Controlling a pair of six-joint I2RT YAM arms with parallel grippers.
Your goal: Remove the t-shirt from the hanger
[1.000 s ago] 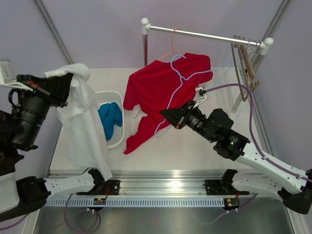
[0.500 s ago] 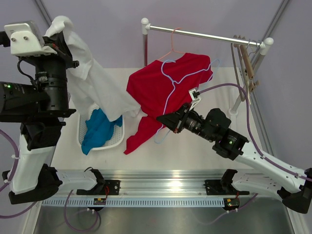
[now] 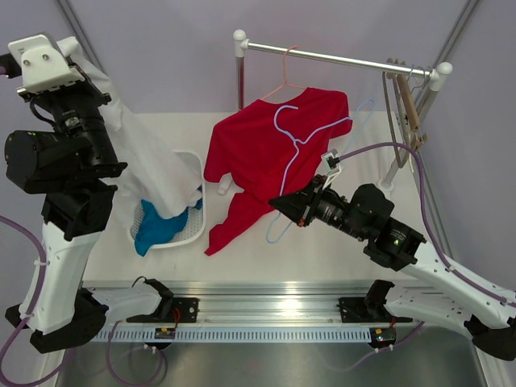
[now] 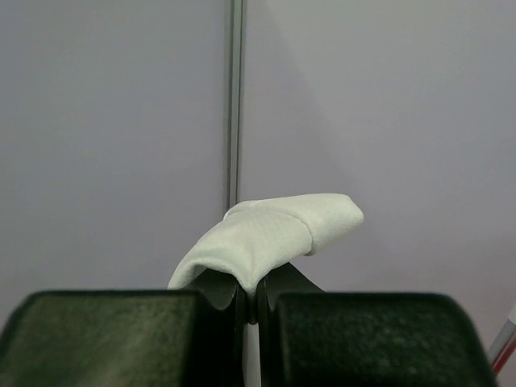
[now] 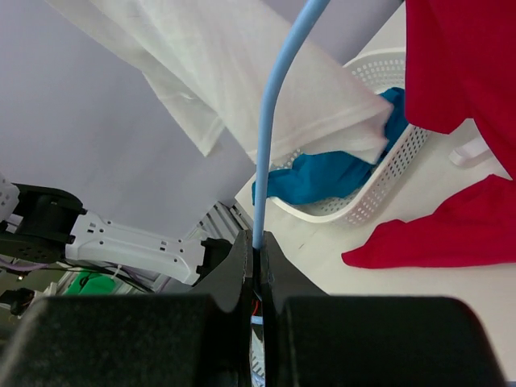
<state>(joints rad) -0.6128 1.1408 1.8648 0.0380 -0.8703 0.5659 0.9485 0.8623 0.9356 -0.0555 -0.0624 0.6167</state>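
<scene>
A white t-shirt point(image 3: 149, 165) hangs from my raised left gripper point(image 3: 83, 68), which is shut on a fold of it point(image 4: 274, 234); its lower end drapes into the white basket point(image 3: 192, 234). It is off the light blue hanger point(image 3: 294, 141). My right gripper point(image 3: 278, 201) is shut on one of that hanger's shoulder arms and holds it tilted in front of the red t-shirt point(image 3: 250, 145). In the right wrist view the white t-shirt point(image 5: 242, 72) hangs behind the hanger. In the wrist views both grippers, left point(image 4: 255, 298) and right point(image 5: 258, 250), are pinched shut.
The red t-shirt hangs on a pink hanger point(image 3: 286, 72) from the rail point(image 3: 339, 58), its hem on the table. A blue garment point(image 3: 153, 230) lies in the basket. Wooden hangers point(image 3: 407, 101) hang at the rail's right end. A rack post point(image 3: 239, 72) stands behind.
My left arm has swung up and out to the left, carrying the white t-shirt so its end settles into the basket. My right gripper has shifted slightly right and down with the blue hanger.
</scene>
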